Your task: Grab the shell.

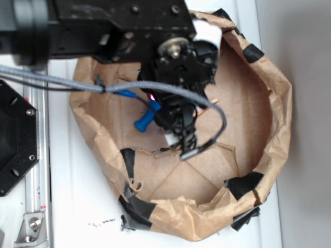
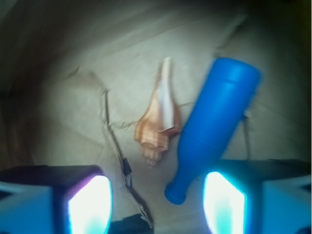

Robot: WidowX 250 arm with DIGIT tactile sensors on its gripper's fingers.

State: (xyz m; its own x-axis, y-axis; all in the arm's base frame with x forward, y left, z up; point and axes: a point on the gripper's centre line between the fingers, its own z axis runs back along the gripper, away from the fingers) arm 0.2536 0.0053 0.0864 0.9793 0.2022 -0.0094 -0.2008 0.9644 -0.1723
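Pincer [image 2: 156, 204] released, empty, hovering inside brown paper basin [image 1: 279, 103] on white worktop [image 1: 77, 196]. Shell [image 2: 158, 122] flat on basin floor, between pads, just beside blue bottle-shaped pin [image 2: 214, 126]. Pin's neck crowds one pad [image 2: 224, 204]: likely needs shifting off pin so only shell gets pinched.

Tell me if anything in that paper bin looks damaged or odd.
The brown paper bin is crumpled and patched with black tape, its rim sagging unevenly. Inside, the shell lies right beside the blue bottle, crowding the open claw.
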